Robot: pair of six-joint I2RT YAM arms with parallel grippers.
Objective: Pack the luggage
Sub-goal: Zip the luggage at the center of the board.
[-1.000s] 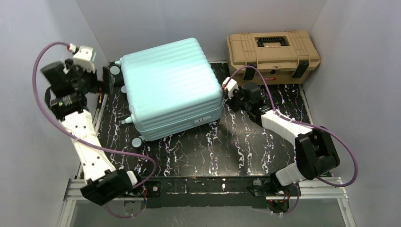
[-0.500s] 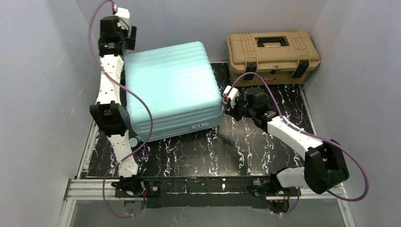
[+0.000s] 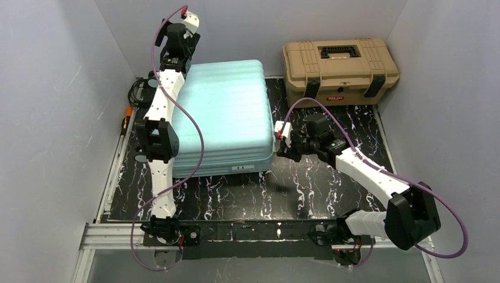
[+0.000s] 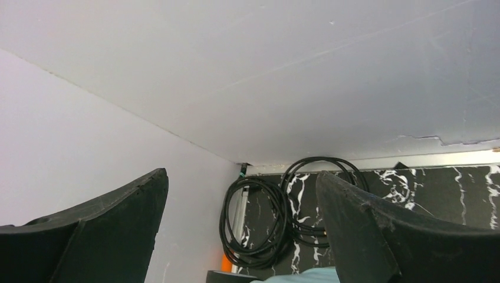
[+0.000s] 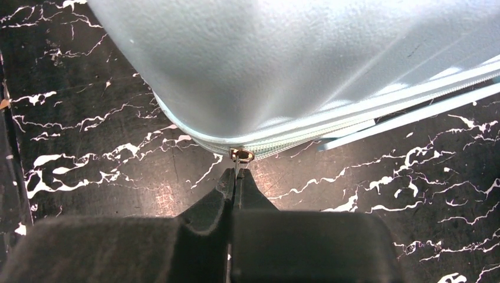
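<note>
The pale mint-blue ribbed luggage (image 3: 227, 115) lies flat and closed on the black marbled table (image 3: 330, 188), left of centre. My right gripper (image 5: 236, 173) is at its near right corner, shut on the small metal zipper pull (image 5: 242, 155) of the zip line; it also shows in the top view (image 3: 280, 147). The luggage shell fills the upper part of the right wrist view (image 5: 295, 59). My left gripper (image 4: 242, 188) is open and empty, raised above the luggage's far left corner near the back wall (image 3: 177, 35). A sliver of the luggage shows at the bottom of the left wrist view (image 4: 306, 276).
A tan toolbox (image 3: 340, 68) with black latches stands at the back right. A coil of black cable (image 4: 283, 212) lies at the back left corner, also in the top view (image 3: 138, 91). An orange-handled tool (image 3: 125, 118) lies along the left wall.
My left arm has swung from the left side up and over to the luggage's far left corner. The luggage has turned to lie squarer on the table. My right gripper moved slightly nearer with the zipper pull.
</note>
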